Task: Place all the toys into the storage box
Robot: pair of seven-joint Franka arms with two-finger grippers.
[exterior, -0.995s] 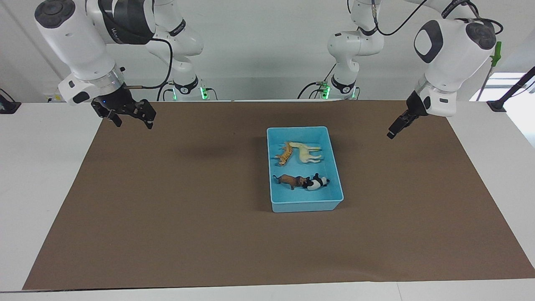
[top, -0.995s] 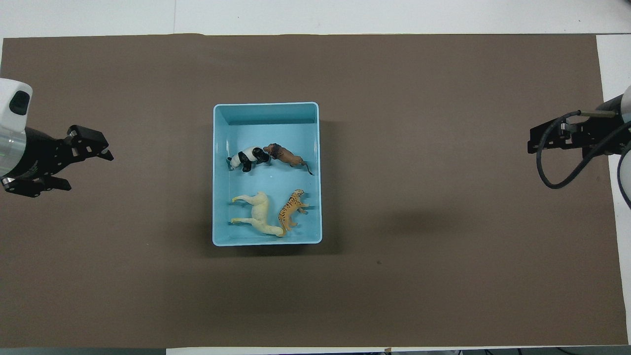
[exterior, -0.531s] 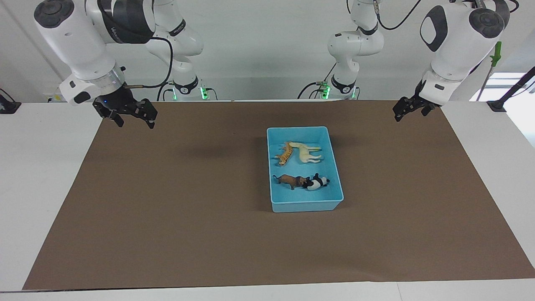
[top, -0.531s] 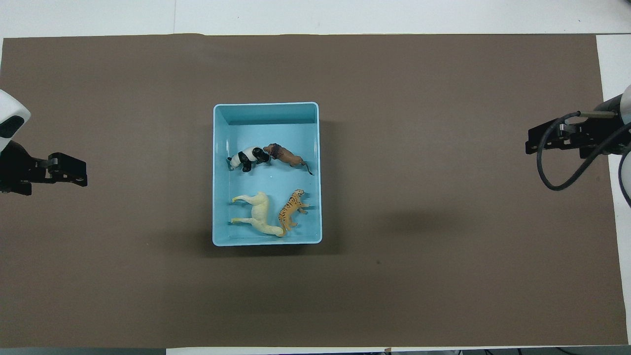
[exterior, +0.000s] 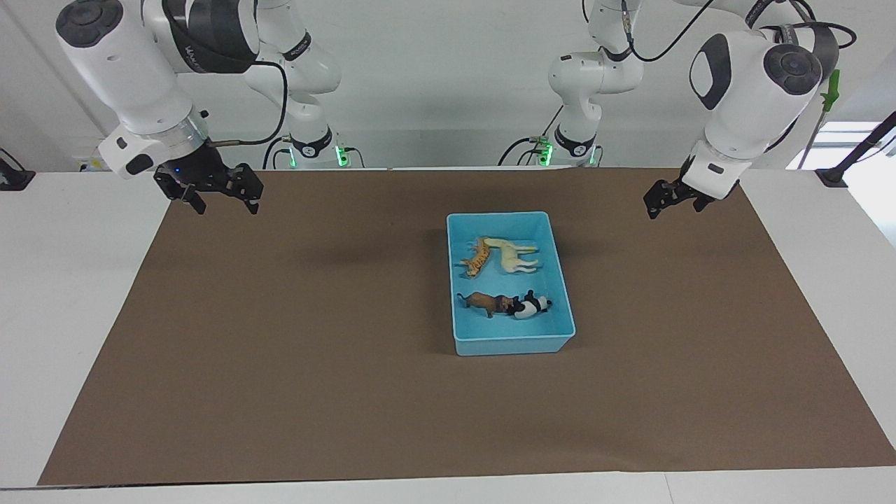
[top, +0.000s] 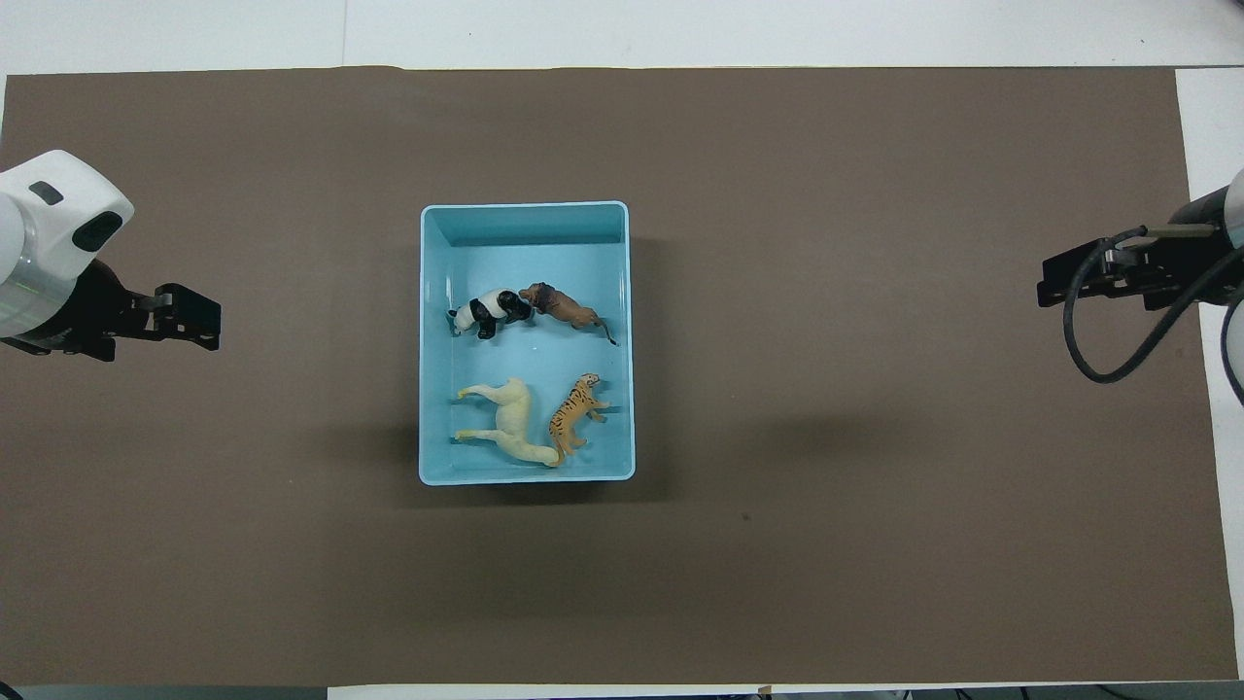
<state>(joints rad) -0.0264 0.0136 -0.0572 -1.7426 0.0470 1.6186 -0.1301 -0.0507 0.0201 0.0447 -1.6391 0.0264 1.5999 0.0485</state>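
Note:
The light-blue storage box (exterior: 513, 344) (top: 525, 207) sits mid-mat. Inside lie the toys: the cream horse (exterior: 514, 255) (top: 507, 428) beside the striped tiger (exterior: 477, 259) (top: 575, 413), and farther from the robots the brown lion (exterior: 484, 302) (top: 566, 306) with its nose at the panda's rear. My left gripper (exterior: 672, 203) (top: 194, 319) hangs open and empty over the mat toward the left arm's end, apart from the box. My right gripper (exterior: 225, 203) (top: 1057, 282) hangs open and empty over the mat's edge at the right arm's end.
A brown mat (exterior: 315, 350) covers most of the white table (exterior: 70, 280). Both arm bases (exterior: 315, 150) stand at the robots' end.
The left gripper pulled back toward its own end, then swung a little toward the box and turned its wrist. The right gripper barely shifted. The toys and box stayed put.

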